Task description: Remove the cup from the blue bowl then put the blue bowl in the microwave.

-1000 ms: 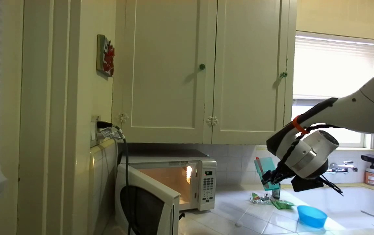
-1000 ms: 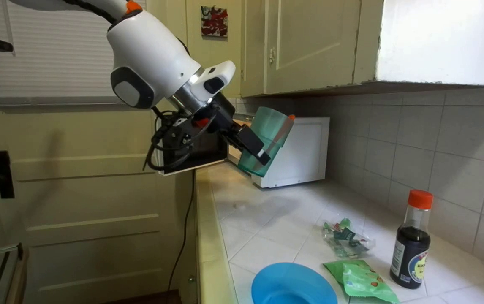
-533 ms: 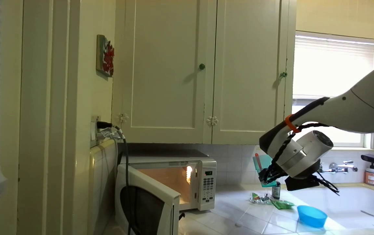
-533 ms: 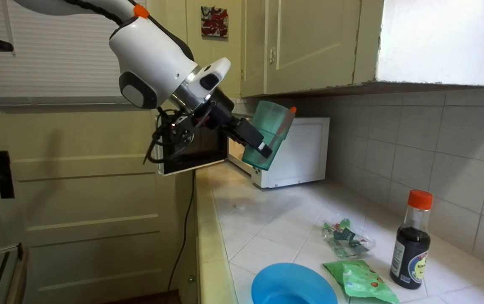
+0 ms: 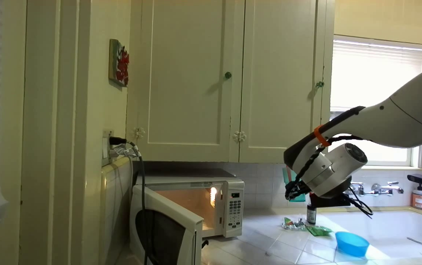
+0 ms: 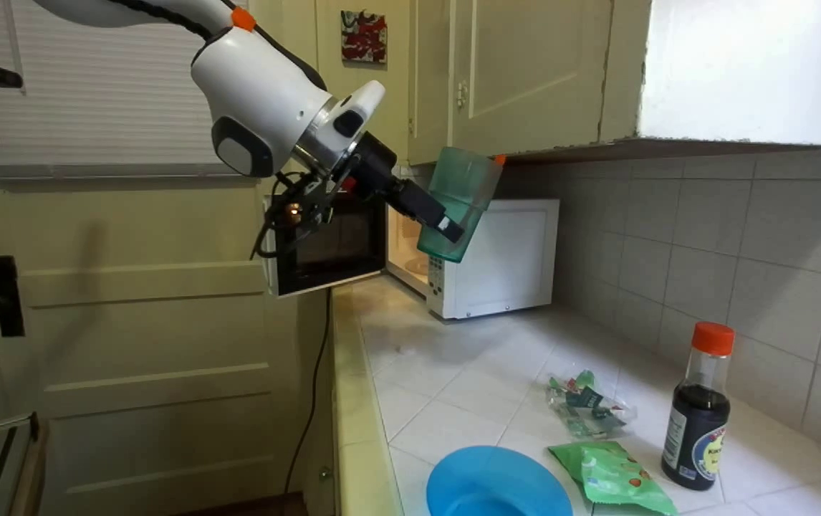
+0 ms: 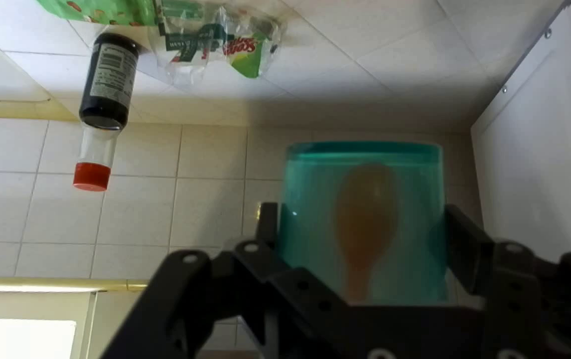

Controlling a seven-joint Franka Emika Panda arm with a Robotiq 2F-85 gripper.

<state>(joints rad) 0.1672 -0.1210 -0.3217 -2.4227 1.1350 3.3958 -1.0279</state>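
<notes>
A translucent teal cup with an orange-tipped spoon inside is held tilted in the air. My gripper is shut on the cup near its lower part; in the wrist view the fingers press both sides of the cup. The light-blue bowl sits on the counter well below and apart from the gripper; it also shows in an exterior view. Nothing shows in the visible part of the bowl. The microwave stands at the counter's far end, door open and inside lit.
The open microwave door reaches out over the counter's front. Near the bowl are a green packet, a clear wrapper and a red-capped dark bottle. The sink lies beside the bowl. Cabinets hang above.
My gripper and the cup have risen and moved toward the microwave and back wall. The cup stays in the grip. The bowl and the microwave have not moved.
</notes>
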